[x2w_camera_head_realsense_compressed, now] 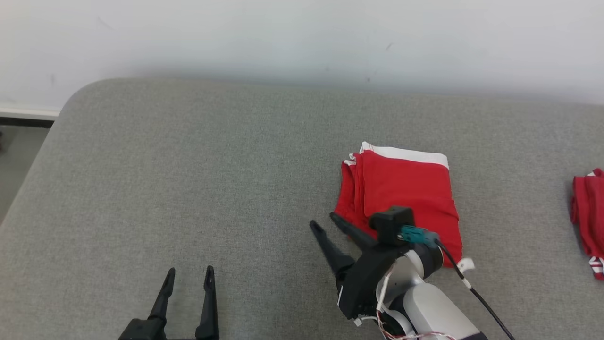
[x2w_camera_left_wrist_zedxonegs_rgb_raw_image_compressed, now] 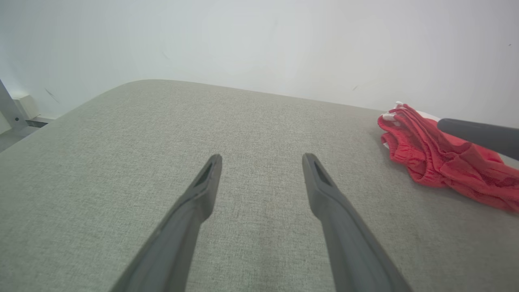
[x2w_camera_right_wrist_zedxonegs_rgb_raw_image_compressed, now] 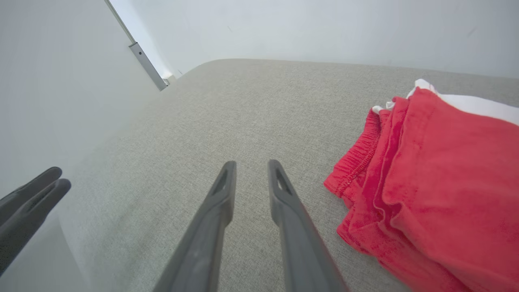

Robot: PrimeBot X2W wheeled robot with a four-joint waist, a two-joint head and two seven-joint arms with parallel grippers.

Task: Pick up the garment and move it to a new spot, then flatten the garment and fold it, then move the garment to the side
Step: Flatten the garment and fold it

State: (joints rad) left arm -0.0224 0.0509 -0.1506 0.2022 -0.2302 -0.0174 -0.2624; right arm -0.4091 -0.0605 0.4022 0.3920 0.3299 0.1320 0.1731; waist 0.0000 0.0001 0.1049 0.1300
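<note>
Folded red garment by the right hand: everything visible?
The garment is red cloth, folded into a flat, rectangular stack of layers. A white band runs along its far edge, and gathered elastic shows on its left side. It lies on the grey surface; the open right hand sits at its left edge, not gripping.

The padded surface (x2w_camera_head_realsense_compressed: 188,165) is covered in grey woven cloth, matt and slightly coarse. On it, the garment (x2w_camera_head_realsense_compressed: 406,189) is soft red fabric with a puckered elastic edge and a smooth white band. Beside the garment, the right gripper (x2w_camera_head_realsense_compressed: 322,219) has matt dark fingers (x2w_camera_right_wrist_zedxonegs_rgb_raw_image_compressed: 221,202), probably plastic. Its forearm (x2w_camera_head_realsense_compressed: 434,307) shell is pale and glossy.
</note>
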